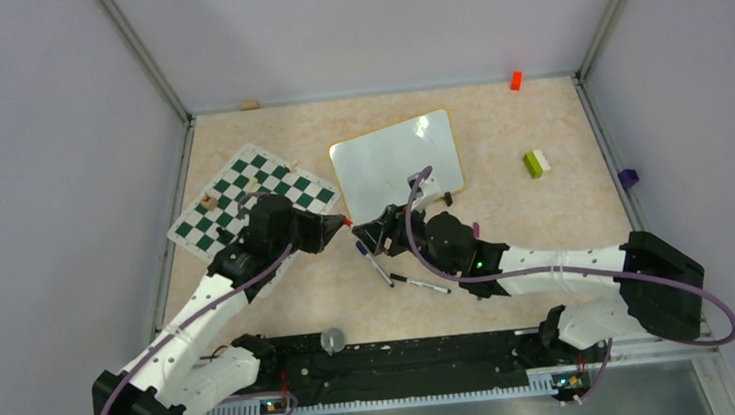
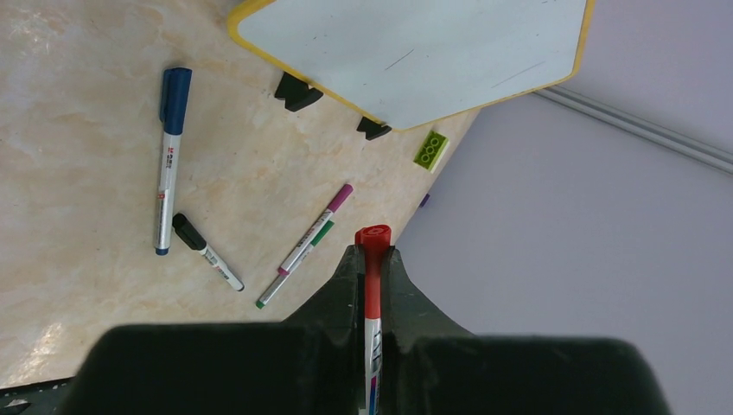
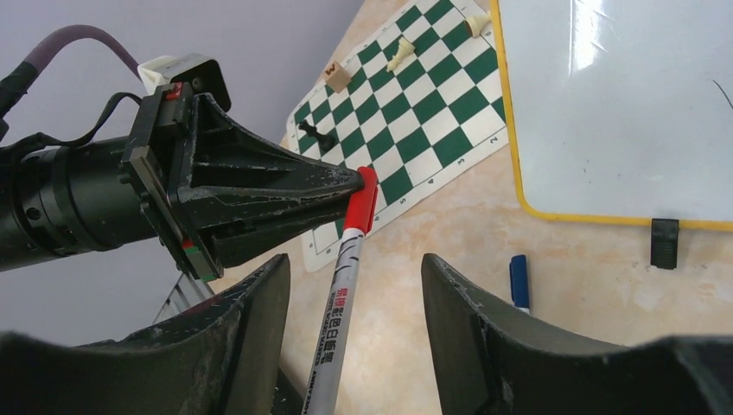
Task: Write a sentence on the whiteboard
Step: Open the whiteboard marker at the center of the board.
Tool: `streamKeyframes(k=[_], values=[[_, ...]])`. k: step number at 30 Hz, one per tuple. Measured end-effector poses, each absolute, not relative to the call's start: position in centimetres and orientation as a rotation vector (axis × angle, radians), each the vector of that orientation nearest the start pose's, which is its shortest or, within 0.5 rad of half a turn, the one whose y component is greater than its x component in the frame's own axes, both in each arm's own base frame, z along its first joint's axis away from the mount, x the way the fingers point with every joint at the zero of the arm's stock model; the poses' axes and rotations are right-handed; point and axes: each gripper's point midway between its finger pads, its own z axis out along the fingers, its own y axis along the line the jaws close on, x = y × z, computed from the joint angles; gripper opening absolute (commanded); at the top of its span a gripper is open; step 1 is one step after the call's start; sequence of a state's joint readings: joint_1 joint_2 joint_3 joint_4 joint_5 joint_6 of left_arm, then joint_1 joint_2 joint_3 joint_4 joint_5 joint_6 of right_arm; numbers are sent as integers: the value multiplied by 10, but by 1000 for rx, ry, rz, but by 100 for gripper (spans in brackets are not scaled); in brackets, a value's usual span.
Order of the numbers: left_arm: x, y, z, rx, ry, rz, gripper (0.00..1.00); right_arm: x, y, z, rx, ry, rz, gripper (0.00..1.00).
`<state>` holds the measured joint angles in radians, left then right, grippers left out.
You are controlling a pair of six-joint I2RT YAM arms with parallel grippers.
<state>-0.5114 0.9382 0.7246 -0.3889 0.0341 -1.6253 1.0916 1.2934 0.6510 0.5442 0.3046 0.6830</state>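
Between the two hands, mid-desk: red marker [image 3: 344,285], slanted. L hand [image 1: 333,227] is clamped tight on its red-cap end. In L wrist view the cap pokes out just past the fingertips and the barrel runs back betw. the fingers. R hand [image 3: 354,259] faces L hand nose to nose. Its fingers [image 3: 251,320] stand apart, one each side of the marker's white barrel. A gap shows on both sides, no contact as far as R wrist view shows.

Just beyond R hand: whiteboard [image 1: 397,160] on the desk [image 1: 507,235], turned a bit askew. Its near edge w/ black feet [image 3: 664,242] is closest to the hand. Face is glossy white w/ a couple of faint thin strokes. Cannot tell if it lies flat or leans.

Beyond L hand, to its outer side: green-and-white chess mat [image 1: 247,198] w/ a few pieces and a small wooden cube [image 3: 338,76] on it.

Below and behind R hand, loose on the desk:
- blue-capped marker [image 2: 168,156]
- short black-capped marker [image 2: 206,251], near the blue one's tip
- pink marker [image 2: 315,229] and green marker [image 2: 294,270], lying side by side, touching

Well off R hand's outer side: green brick [image 1: 537,162], past the whiteboard's edge. Orange block [image 1: 515,80] sits by the far wall.
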Motion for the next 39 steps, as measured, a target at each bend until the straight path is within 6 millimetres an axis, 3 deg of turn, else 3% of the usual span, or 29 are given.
streamKeyframes(k=[3,9,13,16,27,35,36,39], values=[[258,-199,195,-1281,2097,-1156,0,220,367,211,-115,1786,1075,53],[258,-199,195,-1279,2094,-1158,0,219,370,207,-106,1802,1083,25],[258,-199,194,-1279,2094,-1158,0,218,372,206,-99,1806,1094,16],[258,-199,194,-1279,2092,-1159,0,219,371,204,-93,1813,1083,0],[259,-195,197,-1276,2063,-1149,0,220,369,204,-66,1818,1085,0],[248,-197,212,-1206,2074,-1239,0,209,358,217,-52,1799,1149,0],[249,-193,212,-1206,2066,-1226,0,206,355,216,-52,1804,1154,0],[270,-158,203,-1297,1963,-1091,0,197,342,214,-46,1814,1159,0]])
